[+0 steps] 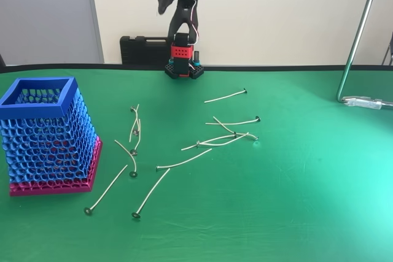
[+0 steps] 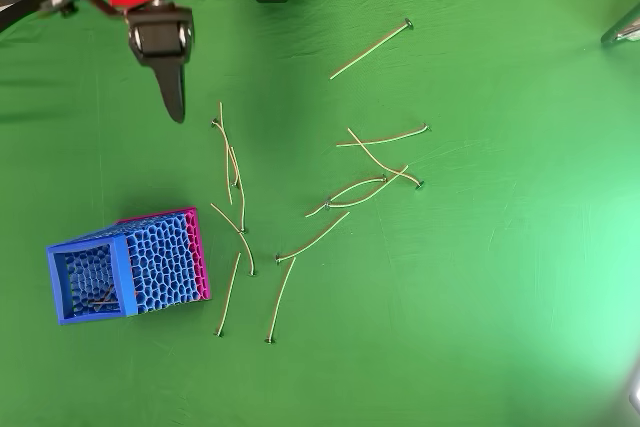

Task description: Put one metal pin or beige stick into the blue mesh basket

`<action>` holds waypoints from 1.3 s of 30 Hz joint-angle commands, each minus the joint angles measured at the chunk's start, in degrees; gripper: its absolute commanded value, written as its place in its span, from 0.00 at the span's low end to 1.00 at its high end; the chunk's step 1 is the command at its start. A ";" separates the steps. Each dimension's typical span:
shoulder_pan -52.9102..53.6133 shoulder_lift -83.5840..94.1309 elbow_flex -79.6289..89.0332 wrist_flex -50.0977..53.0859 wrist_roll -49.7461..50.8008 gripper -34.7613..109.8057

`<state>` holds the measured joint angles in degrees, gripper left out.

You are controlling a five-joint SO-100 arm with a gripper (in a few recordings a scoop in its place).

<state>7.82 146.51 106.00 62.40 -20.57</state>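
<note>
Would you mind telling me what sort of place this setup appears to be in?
Probably an office or lab test bench: a green cloth-covered table, a black tool case against a plain wall, and a metal stand clamped at the table's edge.

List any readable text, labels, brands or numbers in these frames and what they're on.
None readable.
Blue mesh basket: plain, no marking.
Robot arm base: red and black parts, no label to be made out.
Black case behind the arm: embossed shapes perhaps, too small to read.
Hand: plain black, no print visible.
Green table and the sticks on it: no print.
</note>
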 commanded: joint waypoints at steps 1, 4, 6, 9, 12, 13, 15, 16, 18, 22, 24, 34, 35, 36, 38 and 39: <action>-1.14 9.23 11.87 -0.88 2.46 0.24; -1.32 15.91 19.07 -0.88 4.75 0.24; -1.41 19.51 23.20 -0.88 6.94 0.24; -1.58 24.87 29.44 -0.88 9.05 0.24; -1.76 29.79 35.16 -0.88 9.93 0.24; -1.76 31.20 36.83 -0.88 10.55 0.24; -2.11 34.10 40.52 -0.88 11.60 0.24; -2.29 35.60 42.36 -0.88 12.13 0.24; -2.81 38.41 46.05 -0.88 12.66 0.24; -3.78 43.68 53.00 -0.97 13.27 0.24; -3.87 43.95 54.76 -1.32 13.80 0.24; -3.60 44.03 67.41 -9.14 15.56 0.24; -3.60 44.03 68.99 -10.46 15.47 0.24; -3.60 44.03 70.49 -12.13 15.29 0.24; -3.60 44.03 70.58 -12.48 15.64 0.24; -3.60 44.03 70.66 -12.48 15.64 0.24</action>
<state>4.13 190.02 176.22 51.33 -5.19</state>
